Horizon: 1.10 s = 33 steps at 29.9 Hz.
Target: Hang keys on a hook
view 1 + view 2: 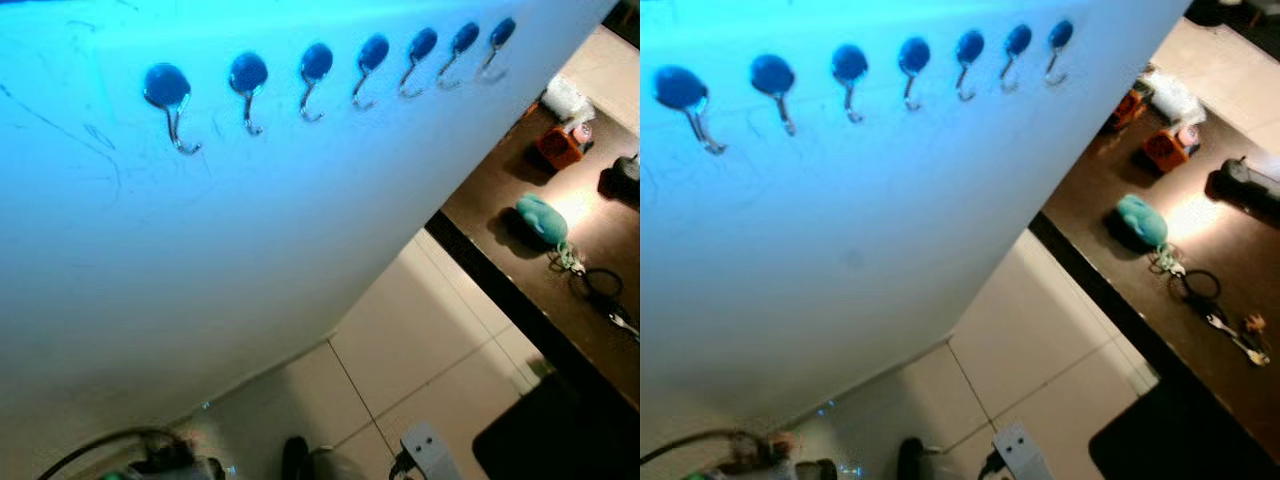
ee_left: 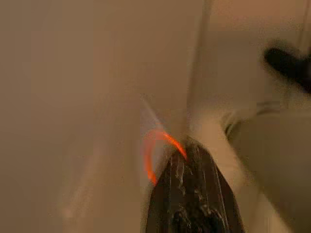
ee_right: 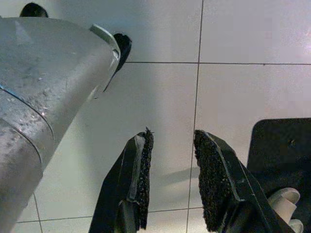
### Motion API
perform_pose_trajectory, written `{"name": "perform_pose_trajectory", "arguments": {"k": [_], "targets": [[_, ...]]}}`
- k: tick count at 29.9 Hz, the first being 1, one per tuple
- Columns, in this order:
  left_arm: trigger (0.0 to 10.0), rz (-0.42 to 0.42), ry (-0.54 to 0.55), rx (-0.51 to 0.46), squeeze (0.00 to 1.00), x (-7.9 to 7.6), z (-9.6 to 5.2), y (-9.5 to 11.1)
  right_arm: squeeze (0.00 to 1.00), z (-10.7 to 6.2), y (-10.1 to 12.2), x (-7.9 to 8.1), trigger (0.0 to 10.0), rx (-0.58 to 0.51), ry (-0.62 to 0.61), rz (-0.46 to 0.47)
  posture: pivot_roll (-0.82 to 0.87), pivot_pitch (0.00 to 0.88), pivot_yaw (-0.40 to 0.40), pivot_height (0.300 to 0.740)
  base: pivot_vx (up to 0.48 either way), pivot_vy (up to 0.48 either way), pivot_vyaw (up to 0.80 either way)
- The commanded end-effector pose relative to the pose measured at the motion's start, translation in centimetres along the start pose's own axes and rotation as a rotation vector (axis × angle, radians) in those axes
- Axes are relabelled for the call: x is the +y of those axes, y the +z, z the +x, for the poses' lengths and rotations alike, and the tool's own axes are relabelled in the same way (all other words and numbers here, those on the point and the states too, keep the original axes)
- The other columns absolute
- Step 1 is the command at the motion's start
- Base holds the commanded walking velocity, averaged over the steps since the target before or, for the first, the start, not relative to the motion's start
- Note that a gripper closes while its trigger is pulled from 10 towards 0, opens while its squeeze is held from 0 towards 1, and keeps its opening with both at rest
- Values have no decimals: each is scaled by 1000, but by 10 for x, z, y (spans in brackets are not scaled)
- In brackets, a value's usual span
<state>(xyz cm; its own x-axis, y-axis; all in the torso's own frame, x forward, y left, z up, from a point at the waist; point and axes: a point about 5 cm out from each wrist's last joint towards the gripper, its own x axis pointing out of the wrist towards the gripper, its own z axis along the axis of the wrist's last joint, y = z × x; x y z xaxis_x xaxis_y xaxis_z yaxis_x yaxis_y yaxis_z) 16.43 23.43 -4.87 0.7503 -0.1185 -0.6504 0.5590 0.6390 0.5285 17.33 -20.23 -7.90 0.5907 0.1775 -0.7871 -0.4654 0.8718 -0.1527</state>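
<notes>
— Where are the keys (image 1: 1230, 335) right now?

— Lying on the dark bench (image 1: 1110, 190), off to the robot's right. There's a black ring (image 1: 1202, 285) with them, and the metal bits trail away from it toward the bench's near edge. A teal, rounded thing (image 1: 1141, 221) sits just beside them, joined by a pale green cord or chain; I can't tell which.

— And the hooks?

— A row of seven hooks (image 1: 248, 88) with dark round heads runs across the white wall (image 1: 200, 260), which glows blue under the light. Each metal hook hangs bare. They are well apart from the keys.

— What else is on the bench?

— Further back, an orange object (image 1: 1164, 148), a second orange one (image 1: 1128, 106), something white and crumpled (image 1: 1175, 95), and a black item (image 1: 1245, 185) at the right edge. A bright patch of light falls on the bench between the teal thing and the black item.

— What are the grippers doing?

— The right gripper (image 3: 170, 179) hangs above the pale tiled floor (image 3: 233, 92), its two black fingers parted with nothing between them. A dark mat (image 3: 284, 150) lies beside it on the tiles, and a silver cylinder standing on the floor crosses that view.

— The left one?

— The left gripper (image 2: 192, 194) is close to a plain pale surface, very blurred, with an orange curved streak (image 2: 153, 150) at its tip. Whether its fingers are parted or closed, I cannot tell.

— Anything by the floor?

— Above it, a white block (image 1: 432, 452) and cable (image 1: 100, 445), part of the robot's own right arm.
</notes>
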Motion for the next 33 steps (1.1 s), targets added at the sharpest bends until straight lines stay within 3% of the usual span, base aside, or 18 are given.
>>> {"name": "perform_pose_trajectory", "arguments": {"k": [1, 2, 3, 5, 6, 8, 12, 15, 16, 23, 24, 27, 31, 33], "targets": [[10000, -215, 17, 98, 0, -17, 3, -8, 0, -4, -12, 1, 10000, 39, -3, 13, -32, 132, -128, 740, 0, 0, 0], [10000, -329, 73, 139, 0, -18, 6, -9, 0, -3, -11, 1, 10000, 39, -5, 17, -29, 119, -132, 740, 0, 0, 0], [10000, -329, 73, 139, 0, -18, 6, -9, 0, -3, -11, 1, 10000, 39, -5, 17, -29, 119, -132, 740, 0, 0, 0], [10000, -510, 183, 190, 0, -19, 10, -11, 0, -2, -9, 1, 10000, 37, -7, 20, -17, 101, -128, 740, 0, 0, 0], [10000, -510, 183, 190, 0, -19, 10, -11, 0, -2, -9, 1, 10000, 37, -7, 20, -17, 101, -128, 740, 0, 0, 0], [10000, -603, 226, 213, 0, -22, 13, -10, 0, 0, -5, 2, 10000, 29, -8, 23, -7, 86, -122, 740, 0, 0, 0], [10000, -658, 232, 222, 0, -23, 17, -6, 0, 3, 3, 3, 10000, 14, -13, 36, 11, 61, -99, 740, 0, 0, 0], [10000, -674, 227, 224, 0, -22, 19, -6, 0, 4, 6, 4, 10000, 10, -14, 39, 11, 61, -99, 740, 0, 0, 0], [10000, -663, 186, 230, 0, -17, 22, -6, 0, 9, 15, 9, 10000, -8, -19, 66, 41, 37, -45, 740, 0, 0, 0], [10000, -539, 107, 242, 0, -6, 26, -6, 0, 15, 28, 18, 10000, -30, -38, 139, 54, 0, 11, 740, 0, 0, 0], [10000, -497, 111, 237, 0, 3, 28, -5, 0, 17, 32, 18, 10000, -44, -49, 166, 61, 4, 21, 740, 0, 0, 0], [10000, -558, 185, 242, 0, 15, 27, -8, 0, 17, 33, 19, 10000, -53, -56, 225, 45, 41, -3, 740, 0, 0, 0], [10000, -604, 189, 261, 0, 13, 25, -13, 0, 17, 30, 21, 10000, -45, -48, 245, 18, 51, -32, 740, 0, 0, 0], [10000, -582, 164, 270, 0, 9, 23, -16, 0, 17, 29, 25, 10000, -39, -29, 232, 21, 64, -48, 740, 0, 0, 0]]}}
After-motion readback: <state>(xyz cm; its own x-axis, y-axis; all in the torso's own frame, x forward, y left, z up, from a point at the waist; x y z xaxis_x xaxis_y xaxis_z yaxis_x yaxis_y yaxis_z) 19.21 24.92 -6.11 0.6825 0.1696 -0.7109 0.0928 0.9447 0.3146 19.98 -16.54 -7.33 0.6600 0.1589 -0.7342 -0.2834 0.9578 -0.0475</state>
